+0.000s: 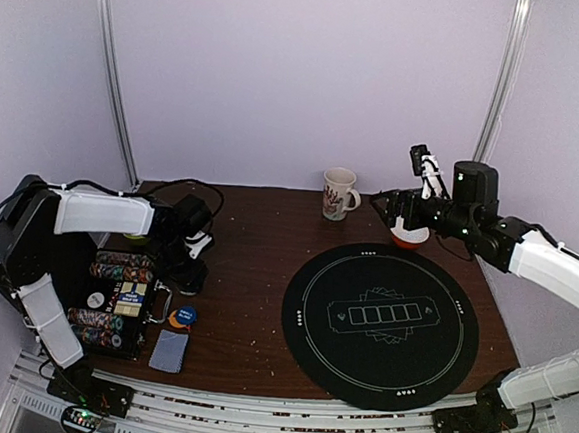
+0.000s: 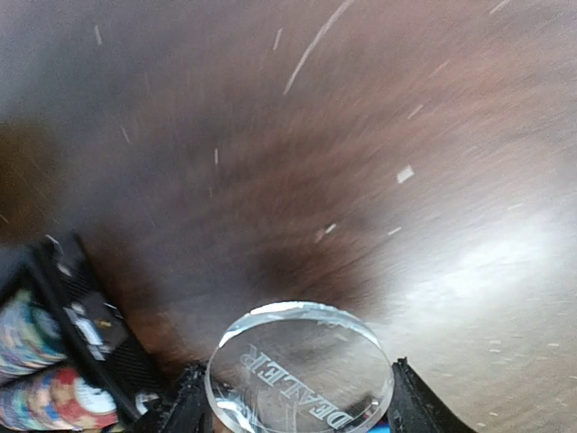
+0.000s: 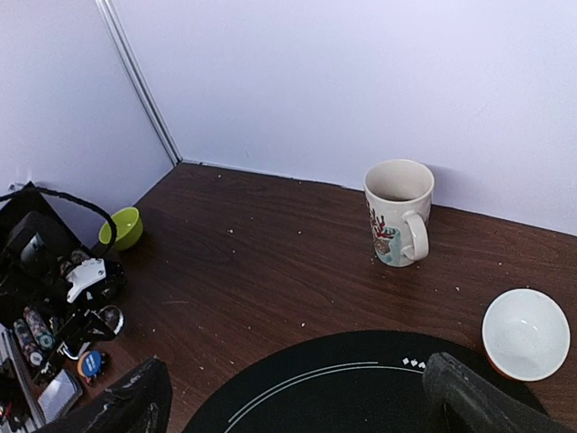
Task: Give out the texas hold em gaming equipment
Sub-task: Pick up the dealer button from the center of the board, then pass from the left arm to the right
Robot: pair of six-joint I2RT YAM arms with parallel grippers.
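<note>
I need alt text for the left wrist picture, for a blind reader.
A clear round button engraved DEALER sits between the two dark fingers of the left claw, low in the picture. Behind it lies a blurred brown table, with a case of colourful chips at lower left.

White-shelled arms (image 1: 99, 212) with black joints (image 1: 473, 183) and black cables (image 1: 172, 183).

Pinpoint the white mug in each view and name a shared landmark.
Top external: mug upright near the far edge of the table, beyond the round black mat.
Left wrist: not in it.
Right wrist: mug right of centre, beyond the mat's rim.
Shared landmark: the black mat, in both views showing the mug.
</note>
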